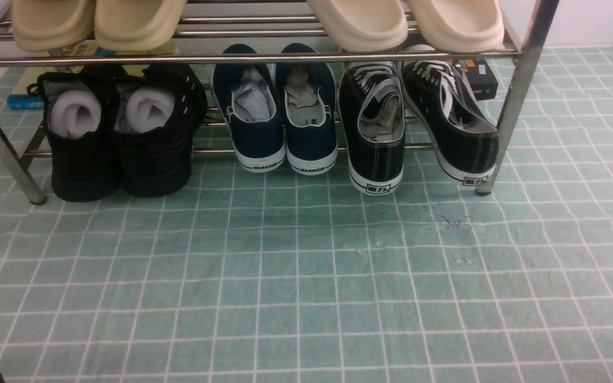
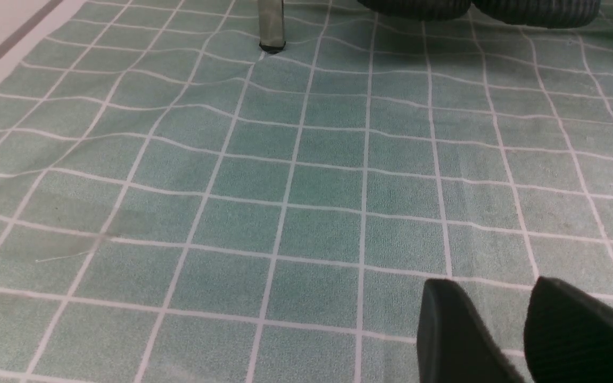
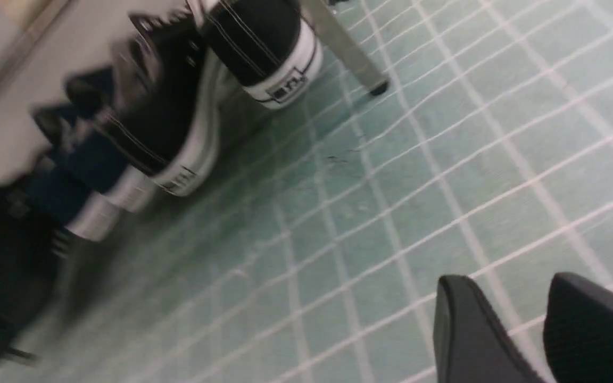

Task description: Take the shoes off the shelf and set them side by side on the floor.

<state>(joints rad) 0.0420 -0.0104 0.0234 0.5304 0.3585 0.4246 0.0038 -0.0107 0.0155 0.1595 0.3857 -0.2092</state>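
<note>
Shoes [image 1: 373, 133] on the lower tier of the shelf [image 1: 285, 57], at its right end, with navy slip-ons [image 1: 274, 122] just to their left and all-black sneakers [image 1: 120, 133] at the far left. Beige slippers [image 1: 359, 21] fill the tier above. Both task shoes point toes away and heels toward the near side, tilted heel-down over the front rail. The right one is skewed, its heel just beside the shelf's right near leg [image 1: 519, 90]. Judgement: the heels-out pose leaves the open collars reachable from the near side, while the leg crowds access to the right shoe. Floor [image 1: 306, 276] in front is bare teal grid, slightly wrinkled, so there is room to set the pair down. Left tool [image 2: 519, 330]: spread, nothing between the fingers, low over the floor and well apart from the shoes. Right tool [image 3: 535, 330]: spread and empty; its view is blurred, shoe heels in sight ahead. No grasp yet; task at its start.
</note>
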